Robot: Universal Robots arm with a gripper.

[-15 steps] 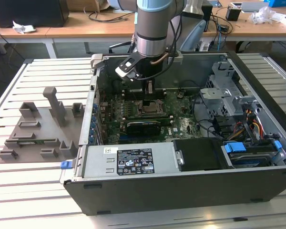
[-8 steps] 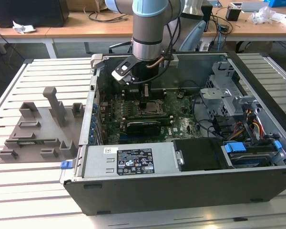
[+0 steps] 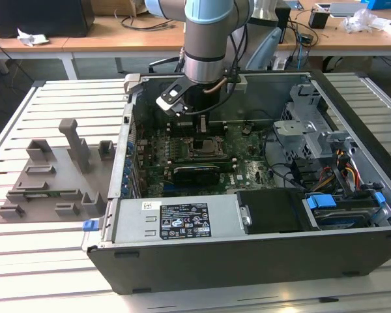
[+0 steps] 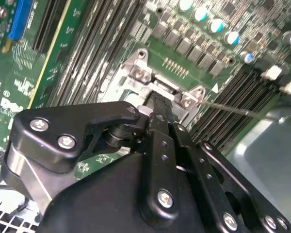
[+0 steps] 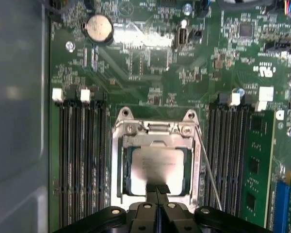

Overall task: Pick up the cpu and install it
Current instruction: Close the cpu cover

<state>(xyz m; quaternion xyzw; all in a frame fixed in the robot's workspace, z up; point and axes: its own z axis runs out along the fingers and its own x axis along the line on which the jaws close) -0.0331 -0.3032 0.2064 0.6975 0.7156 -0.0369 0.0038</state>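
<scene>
While the cpu [image 5: 157, 162] lies socketed, the closed pincer [image 5: 156, 188] overhangs its edge.

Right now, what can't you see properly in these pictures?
- First wrist view: the claw covers the near edge of the cpu, so whether it touches the chip is unclear.
- Second wrist view: the claw's black body hides most of the socket frame and whatever sits inside it.
- Exterior view: the socket below the arm is too small to tell what sits in it.
</scene>
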